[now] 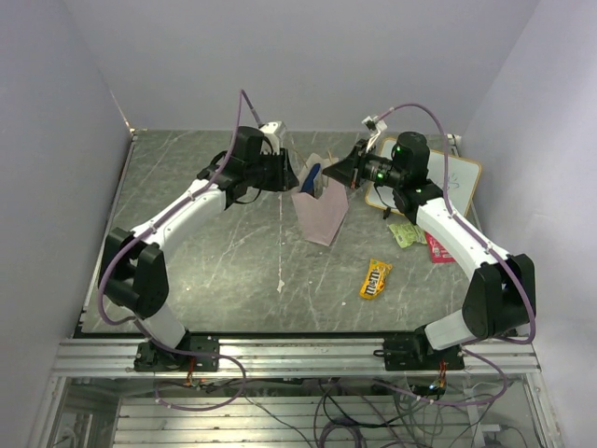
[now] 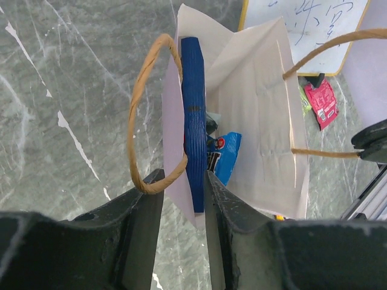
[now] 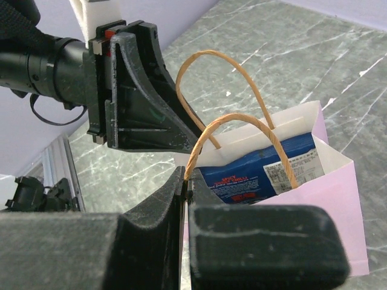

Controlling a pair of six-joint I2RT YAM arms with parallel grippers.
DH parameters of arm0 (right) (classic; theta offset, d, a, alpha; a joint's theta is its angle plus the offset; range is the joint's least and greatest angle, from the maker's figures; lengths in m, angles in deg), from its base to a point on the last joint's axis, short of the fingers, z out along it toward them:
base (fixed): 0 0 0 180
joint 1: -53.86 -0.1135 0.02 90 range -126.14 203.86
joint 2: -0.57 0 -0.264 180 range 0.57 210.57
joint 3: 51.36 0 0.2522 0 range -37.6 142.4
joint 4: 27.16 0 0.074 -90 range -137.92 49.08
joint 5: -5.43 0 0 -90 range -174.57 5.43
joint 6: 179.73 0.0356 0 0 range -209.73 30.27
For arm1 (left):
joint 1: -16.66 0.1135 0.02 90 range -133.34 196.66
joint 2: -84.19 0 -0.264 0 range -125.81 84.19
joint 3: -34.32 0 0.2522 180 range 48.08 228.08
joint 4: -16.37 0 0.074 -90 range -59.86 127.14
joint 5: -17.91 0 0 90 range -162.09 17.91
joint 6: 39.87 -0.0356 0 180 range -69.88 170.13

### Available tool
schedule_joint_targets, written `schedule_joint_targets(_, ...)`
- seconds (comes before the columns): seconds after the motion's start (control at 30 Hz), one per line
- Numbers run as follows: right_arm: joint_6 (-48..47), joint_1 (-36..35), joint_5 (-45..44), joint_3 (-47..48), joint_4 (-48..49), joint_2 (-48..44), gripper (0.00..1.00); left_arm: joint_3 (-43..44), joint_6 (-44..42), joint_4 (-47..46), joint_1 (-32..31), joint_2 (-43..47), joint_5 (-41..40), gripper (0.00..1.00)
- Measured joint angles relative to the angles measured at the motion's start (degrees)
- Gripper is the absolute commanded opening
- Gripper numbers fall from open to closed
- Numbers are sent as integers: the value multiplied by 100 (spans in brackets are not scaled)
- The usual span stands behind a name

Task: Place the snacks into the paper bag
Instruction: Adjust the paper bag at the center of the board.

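- paper bag [image 1: 322, 219] stands upright mid-table [image 1: 233, 271], towards the far side, between the two arms, mouth open
- right gripper [image 3: 184, 181]: fingers pressed together, clamped on the bag's right-side handle [image 3: 237, 115], which arches loosely from the bag to the gripper
- left gripper [image 2: 184, 181]: jaws part-way apart, straddling the bag's left wall and the top edge of the dark blue chip bag [image 2: 192, 121]; can't tell if it is squeezing or only resting alongside
- inside the bag: chip bag on edge against the left wall, blue-white packet [image 2: 225, 158] lower down beside it, something dark tucked between them that is too hidden to name
- outside on the table: yellow M&M's [image 1: 375, 278] near-right of the bag, light green packet [image 1: 405, 234] and pink-red packet [image 1: 438, 248] further right, just near of the white board [image 2: 308, 27]
- handling guess: the bag is thin, light paper that creases and tips easily, so hold it by handle or rim and don't yank
- loose packets look light, flat and slick, so pinch a crimped end seam rather than the flat face; M&M's probably the heaviest
- plenty of free room on the bag's right side for drops
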Motion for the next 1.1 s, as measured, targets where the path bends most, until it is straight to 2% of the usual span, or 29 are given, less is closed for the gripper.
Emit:
schedule_joint_targets(0.27, 2, 0, 133, -2, 39, 0, 0, 68, -15, 55, -2, -155, 13, 39)
schedule_joint_targets(0.47, -2, 0, 199, -48, 79, 0, 0, 186, -42, 87, -7, -293, 66, 44)
schedule_joint_targets(0.67, -9, 0, 299, -111, 144, 0, 0, 210, -37, 79, -9, -341, 197, 35)
schedule_joint_targets(1.1, -20, 0, 365, -155, 203, -2, 0, 389, -39, 81, -13, -481, 415, 33)
